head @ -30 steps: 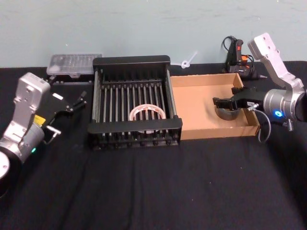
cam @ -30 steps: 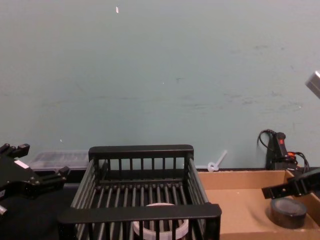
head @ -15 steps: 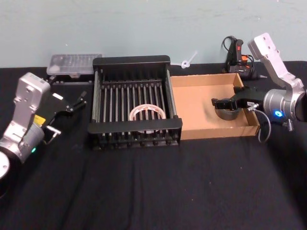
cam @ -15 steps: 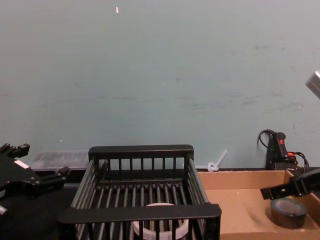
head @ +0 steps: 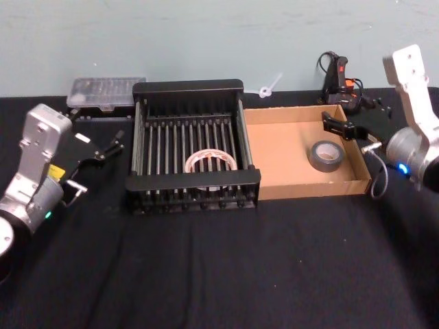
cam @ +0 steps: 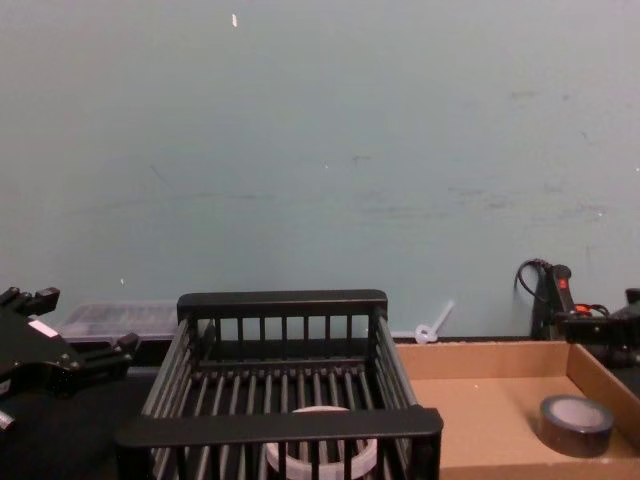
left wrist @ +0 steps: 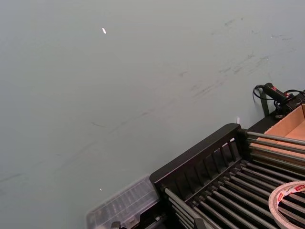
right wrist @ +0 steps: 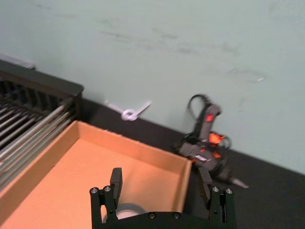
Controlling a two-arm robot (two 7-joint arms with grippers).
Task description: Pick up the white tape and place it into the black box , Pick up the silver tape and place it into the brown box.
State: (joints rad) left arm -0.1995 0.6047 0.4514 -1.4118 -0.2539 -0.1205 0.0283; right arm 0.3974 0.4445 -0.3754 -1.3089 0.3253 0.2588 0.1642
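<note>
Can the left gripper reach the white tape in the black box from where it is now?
Probably yes. The white tape lies flat on the slatted floor of the black box, open at the top. The left gripper is parked beside the box's left wall, so it would need to rise over that rim first.

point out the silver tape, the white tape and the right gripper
silver tape (head: 326,155), head view, on the roll's top face, lying in the brown box.
white tape (head: 210,163), head view, on the ring's band, on the black crate's floor.
right gripper (head: 341,128), head view, between its open fingertips above the box's far right corner.
</note>
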